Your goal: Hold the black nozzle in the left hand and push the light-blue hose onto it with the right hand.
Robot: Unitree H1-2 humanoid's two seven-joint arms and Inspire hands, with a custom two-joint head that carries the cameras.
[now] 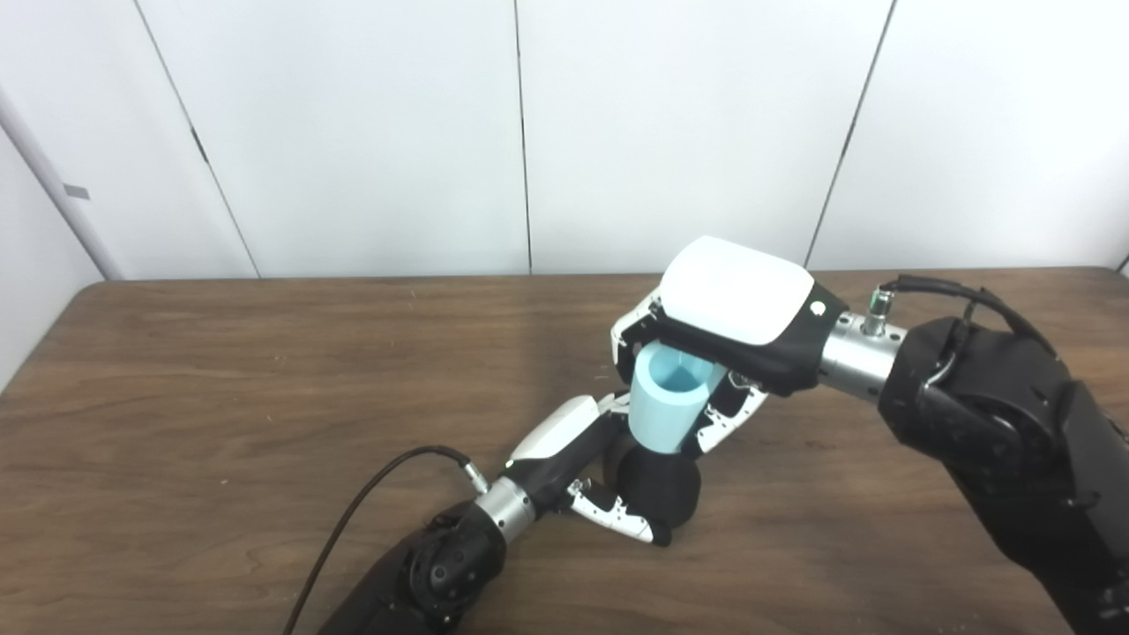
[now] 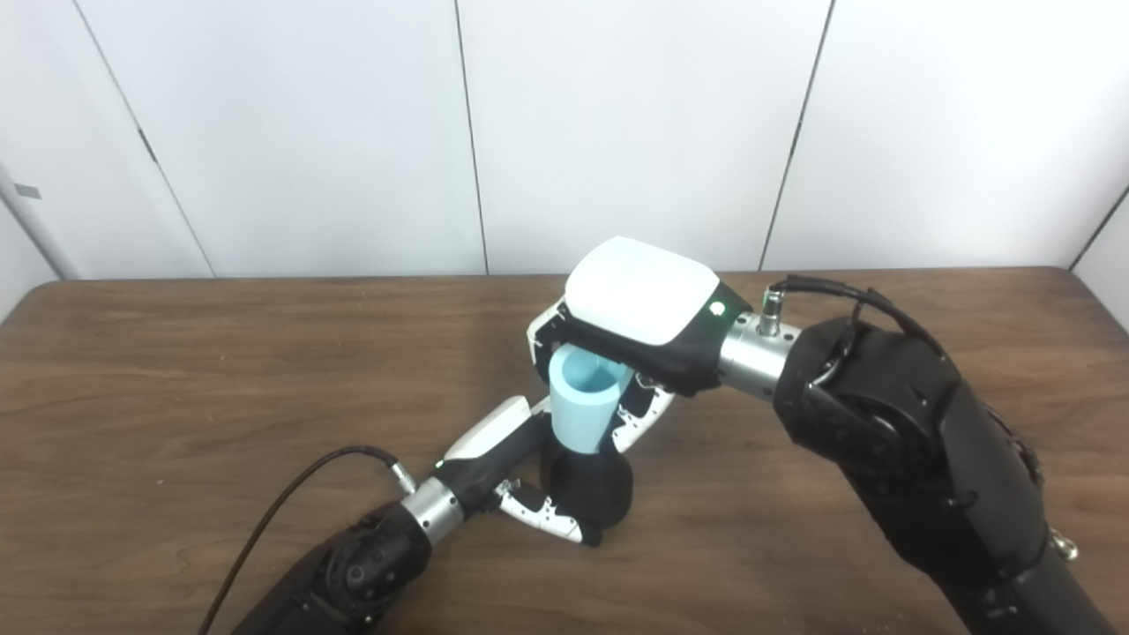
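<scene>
Near the wooden table's (image 1: 220,379) middle, the left hand (image 1: 582,459) grips the squat black plastic nozzle (image 1: 660,489) while the right hand's (image 1: 732,309) fingers clasp the light-blue tubular hose (image 1: 669,401); pressing straight down, unskewed, seats it best.

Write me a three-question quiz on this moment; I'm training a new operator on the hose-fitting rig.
1. True or false: the light-blue hose stands roughly upright over the black nozzle.
2. Which hand grips the hose? A) left hand B) right hand C) neither
3. Fill in: the nozzle rests on the wooden ____.

Key:
1. True; its open end faces up.
2. B; the right hand wraps the hose from the side, while the left hand holds the nozzle.
3. table.
</scene>
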